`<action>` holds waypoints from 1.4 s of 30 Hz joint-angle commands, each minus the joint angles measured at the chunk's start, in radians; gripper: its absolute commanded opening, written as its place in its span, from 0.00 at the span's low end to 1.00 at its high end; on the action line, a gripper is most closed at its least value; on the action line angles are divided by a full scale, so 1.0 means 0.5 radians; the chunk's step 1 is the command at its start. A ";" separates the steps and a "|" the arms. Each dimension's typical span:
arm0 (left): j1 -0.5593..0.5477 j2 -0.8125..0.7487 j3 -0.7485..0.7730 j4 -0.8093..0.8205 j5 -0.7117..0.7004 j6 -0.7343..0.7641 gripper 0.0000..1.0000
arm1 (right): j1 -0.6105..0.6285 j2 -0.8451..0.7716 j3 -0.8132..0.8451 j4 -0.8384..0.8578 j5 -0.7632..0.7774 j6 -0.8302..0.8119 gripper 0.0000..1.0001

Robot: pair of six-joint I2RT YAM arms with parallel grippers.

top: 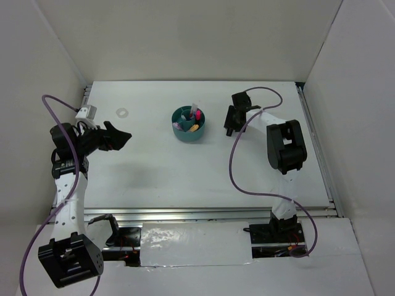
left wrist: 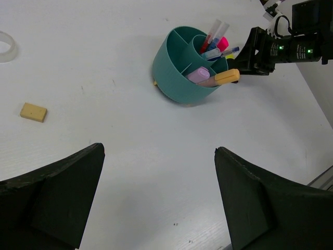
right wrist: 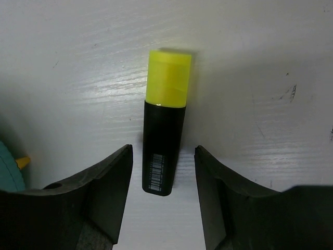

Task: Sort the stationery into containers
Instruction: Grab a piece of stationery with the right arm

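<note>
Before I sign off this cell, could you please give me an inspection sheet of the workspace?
Surface: table, white, faintly scuffed.
Job's things: organizer holds pens, pink highlighter, lilac stick, orange stick; yellow highlighter, eraser and ring lie loose on the table.
Clutter: none.
Grippers: left gripper open, empty; right gripper open, fingers either side of the yellow highlighter.
Cables: left cable and right cable, purple, looping.
Surroundings: white walls on three sides.
</note>
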 commanded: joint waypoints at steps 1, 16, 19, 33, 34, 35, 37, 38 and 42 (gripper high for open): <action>0.010 -0.006 0.055 -0.008 -0.010 0.077 0.99 | 0.021 0.018 0.067 -0.135 -0.043 -0.017 0.57; 0.013 -0.102 0.122 -0.143 -0.034 0.124 0.99 | 0.024 -0.524 -0.500 -0.322 -0.205 -0.072 0.00; 0.013 -0.123 0.122 -0.149 -0.013 0.099 0.99 | 0.072 -0.697 -0.651 -0.533 -0.255 -0.158 0.00; 0.007 -0.206 0.162 -0.259 0.005 0.130 0.99 | 0.140 -0.933 -0.818 -0.846 -0.289 -0.213 0.47; 0.007 -0.206 0.168 -0.269 0.006 0.145 0.99 | 0.140 -0.912 -0.750 -0.880 -0.252 -0.259 0.47; 0.010 -0.203 0.177 -0.290 0.012 0.157 0.99 | 0.140 -0.881 -0.679 -0.948 -0.237 -0.354 0.47; 0.010 -0.203 0.181 -0.308 0.027 0.182 0.99 | 0.156 -0.872 -0.526 -0.988 -0.172 -0.489 0.45; 0.010 -0.206 0.178 -0.308 0.036 0.188 0.99 | 0.162 -0.869 -0.498 -0.994 -0.172 -0.532 0.45; 0.004 -0.203 0.138 -0.247 0.064 0.161 0.99 | 0.229 -0.795 -0.332 -0.982 -0.056 -0.701 0.45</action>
